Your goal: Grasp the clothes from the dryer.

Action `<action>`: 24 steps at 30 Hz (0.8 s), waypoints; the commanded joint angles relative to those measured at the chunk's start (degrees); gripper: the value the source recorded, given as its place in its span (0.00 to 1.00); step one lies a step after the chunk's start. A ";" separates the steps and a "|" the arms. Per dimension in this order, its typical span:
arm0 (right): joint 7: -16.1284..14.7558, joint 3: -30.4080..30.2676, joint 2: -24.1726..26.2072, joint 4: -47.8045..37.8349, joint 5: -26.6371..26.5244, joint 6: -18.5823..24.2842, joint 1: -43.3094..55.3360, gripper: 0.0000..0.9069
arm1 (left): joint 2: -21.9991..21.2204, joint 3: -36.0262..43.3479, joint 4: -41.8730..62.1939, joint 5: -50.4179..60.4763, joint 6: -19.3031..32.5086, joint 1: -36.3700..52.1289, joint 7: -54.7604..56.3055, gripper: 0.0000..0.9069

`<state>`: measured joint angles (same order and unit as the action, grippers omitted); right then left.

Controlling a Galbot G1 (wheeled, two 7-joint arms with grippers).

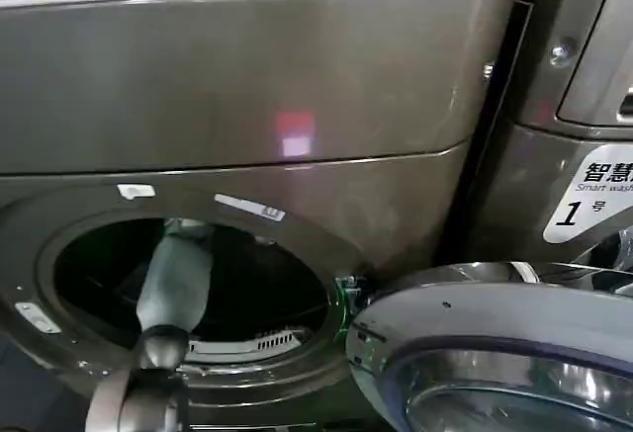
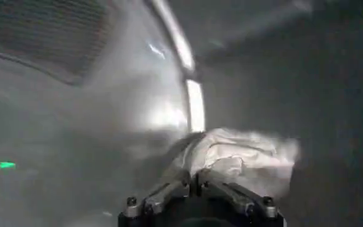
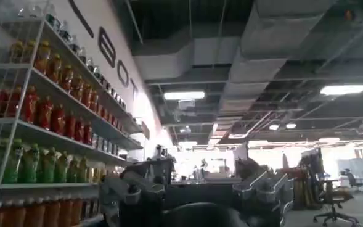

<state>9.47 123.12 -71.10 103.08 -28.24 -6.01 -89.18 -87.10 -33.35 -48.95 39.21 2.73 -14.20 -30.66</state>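
The dryer (image 1: 247, 86) is a bronze-grey front loader with its round drum mouth (image 1: 193, 289) open. My left arm (image 1: 175, 279) reaches through the mouth into the dark drum. Inside, in the left wrist view, the clothes (image 2: 240, 153) are a small crumpled pale grey-white bundle lying against the drum wall. My left gripper (image 2: 196, 179) is shut, its fingertips pinched together on the near edge of that fabric. My right gripper (image 3: 196, 185) is away from the dryer, pointing out into the room, with its fingers (image 3: 132, 188) wide apart and nothing between them.
The dryer's grey-rimmed glass door (image 1: 495, 353) hangs swung open at the lower right, close beside the drum mouth. Behind it is a panel with a white "1" sticker (image 1: 584, 200). A bright lifter bar (image 2: 195, 105) runs along the drum wall. Shelves of bottles (image 3: 52, 117) stand beside the right gripper.
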 commanded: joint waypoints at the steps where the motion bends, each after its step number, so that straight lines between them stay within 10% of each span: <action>1: 0.62 -0.58 -0.01 0.17 2.50 1.61 -0.01 1.00 | -2.77 0.70 -9.38 -26.29 -11.96 -2.71 29.21 0.00; 24: 5.01 3.63 1.14 -1.61 1.64 -0.78 -0.92 1.00 | -3.17 3.36 -15.19 -32.97 -13.32 -9.07 33.71 0.00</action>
<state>11.90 125.32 -70.62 102.75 -26.97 -5.26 -90.33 -90.16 -30.36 -62.74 9.00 -9.93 -22.12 0.22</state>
